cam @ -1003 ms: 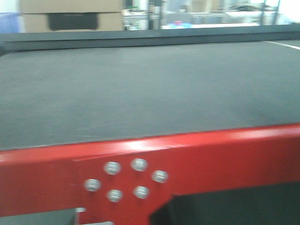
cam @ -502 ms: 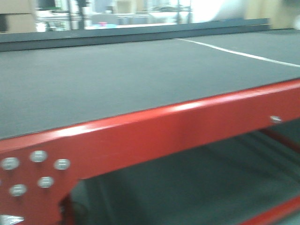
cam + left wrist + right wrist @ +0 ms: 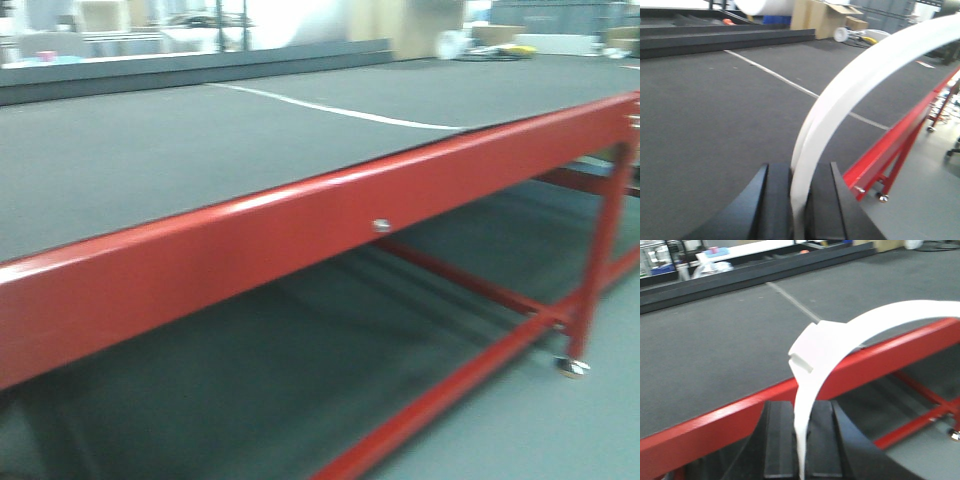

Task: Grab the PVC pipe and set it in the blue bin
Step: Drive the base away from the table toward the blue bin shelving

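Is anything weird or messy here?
Nothing looks spilled or broken. The dark tabletop on the red frame has a white line. A bent white strip arcs up in both wrist views. No pipe or blue bin shows.

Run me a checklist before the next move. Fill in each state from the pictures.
1. PVC pipe located: not ok. No view shows one on the table mat.
2. Blue bin located: cannot tell. Something blue sits far back beside the cardboard box, too small to identify.
3. Left gripper free: cannot tell. A white curved strip rises between its fingers; whether it is clamped is unclear.
4. Right gripper free: cannot tell. A second white strip stands between its fingers likewise.
5. Front view sharp enough to search: not ok, blurred.
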`<action>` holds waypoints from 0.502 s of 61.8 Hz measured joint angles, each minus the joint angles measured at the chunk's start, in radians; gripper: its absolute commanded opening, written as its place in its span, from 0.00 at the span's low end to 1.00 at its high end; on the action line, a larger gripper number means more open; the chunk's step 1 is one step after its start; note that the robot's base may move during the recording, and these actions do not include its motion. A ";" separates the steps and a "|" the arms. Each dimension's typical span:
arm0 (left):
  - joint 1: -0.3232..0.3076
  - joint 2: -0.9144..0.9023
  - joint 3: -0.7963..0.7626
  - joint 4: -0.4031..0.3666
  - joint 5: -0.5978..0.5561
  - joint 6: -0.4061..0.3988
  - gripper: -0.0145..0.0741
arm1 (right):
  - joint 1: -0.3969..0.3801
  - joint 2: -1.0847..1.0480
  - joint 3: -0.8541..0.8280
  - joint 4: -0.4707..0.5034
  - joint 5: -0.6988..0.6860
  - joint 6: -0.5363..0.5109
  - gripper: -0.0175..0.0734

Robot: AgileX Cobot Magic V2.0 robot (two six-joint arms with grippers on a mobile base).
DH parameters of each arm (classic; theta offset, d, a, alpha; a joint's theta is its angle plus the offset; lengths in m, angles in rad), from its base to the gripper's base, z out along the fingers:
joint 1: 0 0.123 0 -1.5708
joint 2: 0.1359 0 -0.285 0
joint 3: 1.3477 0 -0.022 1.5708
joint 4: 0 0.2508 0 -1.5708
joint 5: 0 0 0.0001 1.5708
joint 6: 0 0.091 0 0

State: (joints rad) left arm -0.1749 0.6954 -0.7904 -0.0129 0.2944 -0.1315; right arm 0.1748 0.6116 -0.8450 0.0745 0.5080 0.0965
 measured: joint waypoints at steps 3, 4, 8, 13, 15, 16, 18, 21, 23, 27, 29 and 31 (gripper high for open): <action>0.000 0.000 0.000 0.000 0.000 0.000 0.04 | 0.000 0.000 0.000 0.000 0.000 0.000 0.01; 0.000 0.000 0.000 0.000 0.000 0.000 0.04 | 0.000 0.000 0.000 0.000 0.000 0.000 0.01; 0.000 0.000 0.000 0.000 0.000 0.000 0.04 | 0.000 0.000 0.000 0.000 0.000 0.000 0.01; 0.000 0.000 0.000 0.000 0.000 0.000 0.04 | 0.000 0.000 0.000 0.000 0.000 0.002 0.01; 0.000 0.000 0.000 0.000 0.000 0.000 0.04 | 0.000 0.000 0.000 0.000 0.000 0.002 0.01; 0.000 0.000 0.000 0.000 0.000 0.000 0.04 | 0.000 0.000 0.000 0.000 0.000 0.002 0.01; 0.000 0.000 0.000 0.000 0.000 0.000 0.04 | 0.000 0.000 0.000 0.000 0.000 0.002 0.01; 0.000 0.000 0.000 0.000 0.000 0.000 0.04 | 0.000 0.000 0.000 0.000 0.000 0.002 0.01; 0.000 0.000 0.000 0.000 0.000 0.000 0.04 | 0.000 0.000 0.000 0.000 0.000 0.002 0.01; 0.000 0.000 0.000 0.000 0.000 0.000 0.04 | 0.000 0.000 0.000 0.000 0.000 0.002 0.01; 0.000 0.000 0.000 0.000 0.000 0.000 0.04 | 0.000 0.000 0.000 0.000 0.000 0.002 0.01; 0.000 0.000 0.000 0.000 0.000 0.000 0.04 | 0.000 0.000 0.000 0.000 0.000 0.002 0.01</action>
State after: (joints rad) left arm -0.1749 0.6954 -0.7904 -0.0129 0.2944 -0.1315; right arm 0.1748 0.6116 -0.8450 0.0745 0.5080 0.0990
